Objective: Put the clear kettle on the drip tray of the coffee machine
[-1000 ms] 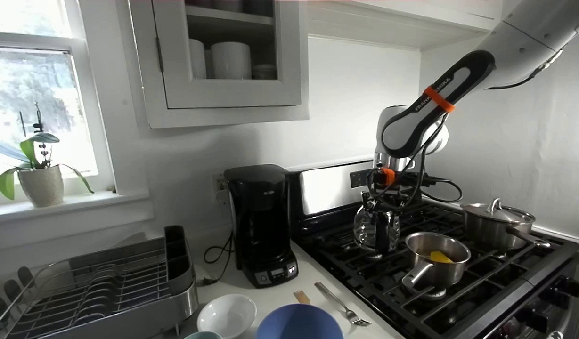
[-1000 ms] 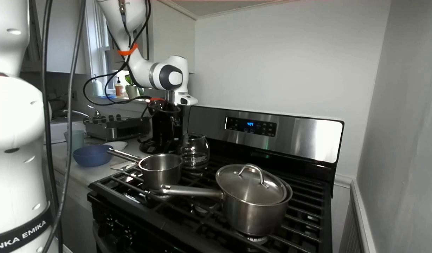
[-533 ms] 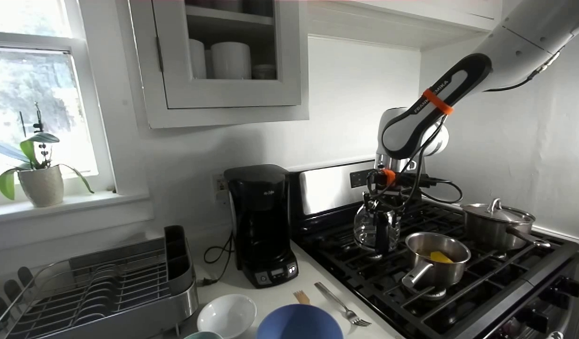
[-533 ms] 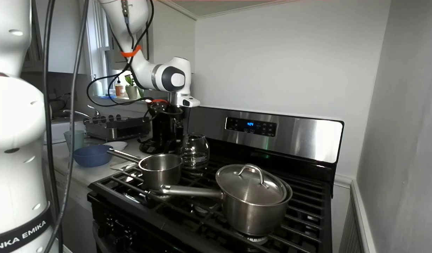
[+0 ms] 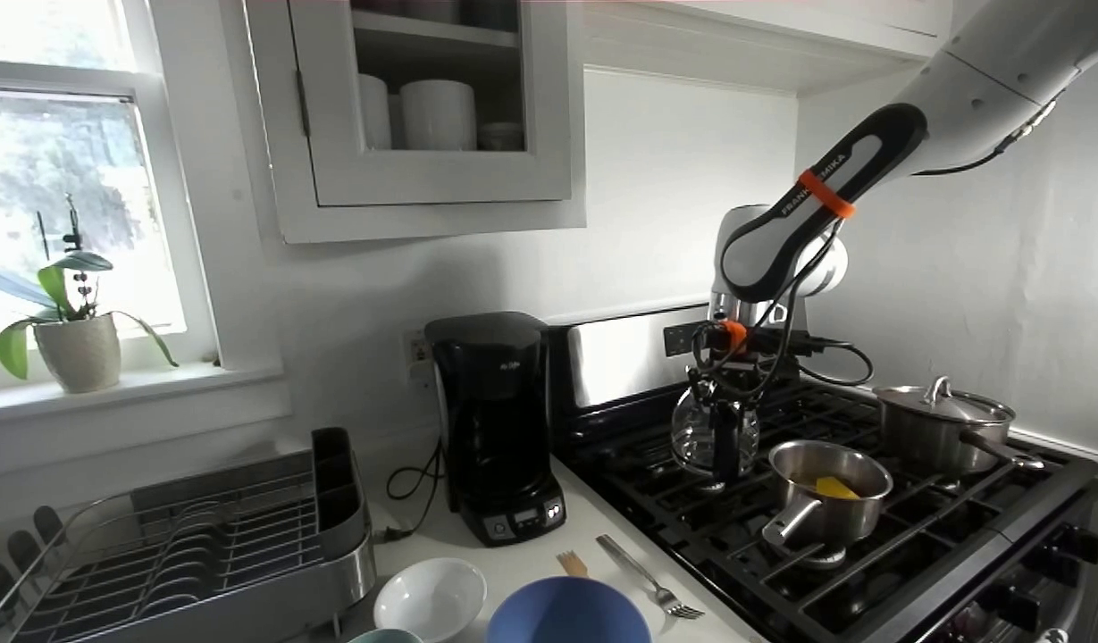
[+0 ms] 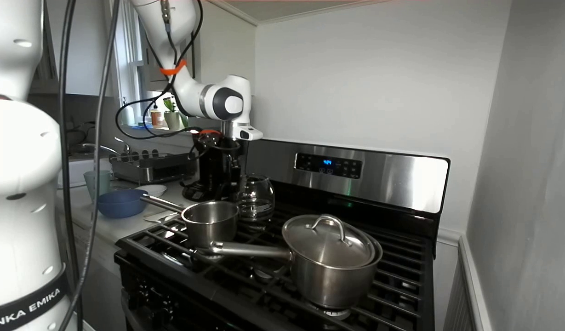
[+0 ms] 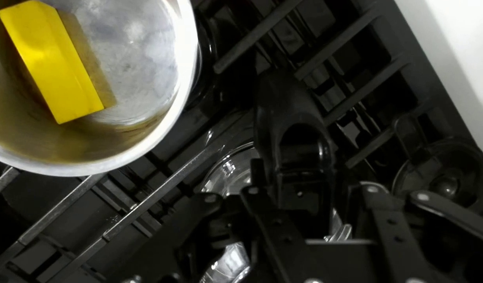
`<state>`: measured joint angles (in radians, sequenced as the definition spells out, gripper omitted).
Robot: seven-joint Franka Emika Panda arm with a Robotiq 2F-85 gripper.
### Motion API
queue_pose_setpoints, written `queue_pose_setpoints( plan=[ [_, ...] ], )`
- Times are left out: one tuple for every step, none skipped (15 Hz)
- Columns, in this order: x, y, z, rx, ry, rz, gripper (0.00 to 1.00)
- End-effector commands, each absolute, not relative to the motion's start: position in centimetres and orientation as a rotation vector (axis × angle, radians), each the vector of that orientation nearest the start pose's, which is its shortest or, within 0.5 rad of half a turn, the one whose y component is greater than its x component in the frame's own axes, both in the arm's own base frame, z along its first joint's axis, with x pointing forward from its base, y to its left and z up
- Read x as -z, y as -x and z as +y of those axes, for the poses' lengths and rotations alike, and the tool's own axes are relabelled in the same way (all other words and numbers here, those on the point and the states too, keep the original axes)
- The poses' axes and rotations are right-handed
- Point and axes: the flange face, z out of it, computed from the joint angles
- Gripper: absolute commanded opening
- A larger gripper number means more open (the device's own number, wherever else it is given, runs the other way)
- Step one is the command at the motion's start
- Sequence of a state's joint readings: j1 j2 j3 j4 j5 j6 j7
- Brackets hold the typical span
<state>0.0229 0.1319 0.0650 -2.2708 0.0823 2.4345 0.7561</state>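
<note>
The clear kettle (image 5: 690,438) stands upright on the stove's back burner in both exterior views (image 6: 257,197). Its round glass also shows in the wrist view (image 7: 232,171), partly covered by the jaws. Its black handle (image 7: 300,153) lies between my fingers. My gripper (image 7: 305,181) points down and is open, one finger on each side of the handle. A gap shows between the handle and the right finger; the left finger is very close to it. My gripper (image 5: 725,393) is dark against the handle. The coffee machine (image 5: 490,375) stands on the counter, its drip tray (image 5: 506,487) bare.
A steel saucepan (image 5: 830,491) with a yellow block (image 7: 48,59) stands close in front of the kettle. A larger lidded pot (image 6: 333,276) is on the stove. A blue bowl (image 5: 568,616), white bowl (image 5: 431,598), fork (image 5: 642,576) and dish rack (image 5: 200,545) are on the counter.
My gripper has come down slightly around the handle and shifted a little, most of it in the earlier half second. The kettle has not moved.
</note>
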Motion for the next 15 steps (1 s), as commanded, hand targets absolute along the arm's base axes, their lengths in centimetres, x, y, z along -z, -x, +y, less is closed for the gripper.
queue_pose_setpoints(
  plan=[
    [-30.0,-54.1,4.7,0.006,2.854,1.091,0.29],
    [-30.0,-54.1,4.7,0.007,2.857,1.092,0.25],
    [-29.9,-54.1,4.5,0.009,2.865,1.094,0.21],
    [-29.9,-54.1,4.5,0.011,2.870,1.095,0.12],
    [-30.0,-54.0,4.5,0.014,2.873,1.090,0.11],
    [-30.2,-53.8,4.7,0.021,2.877,1.085,0.11],
    [-30.7,-53.5,5.2,0.034,2.888,1.069,0.11],
    [-31.1,-53.2,5.7,0.049,2.901,1.055,0.11],
    [-31.6,-52.9,6.2,0.063,2.918,1.036,0.11],
    [-32.0,-52.5,6.9,0.082,2.938,1.011,0.11],
    [-32.2,-52.2,7.4,0.102,2.959,0.989,0.11],
    [-32.5,-51.9,8.1,0.119,2.980,0.966,0.11],
    [-32.7,-51.7,8.6,0.135,2.997,0.947,0.11],
    [-33.0,-51.5,9.1,0.157,3.009,0.935,0.11],
    [-33.3,-51.3,9.5,0.178,3.016,0.923,0.11]
  ],
)
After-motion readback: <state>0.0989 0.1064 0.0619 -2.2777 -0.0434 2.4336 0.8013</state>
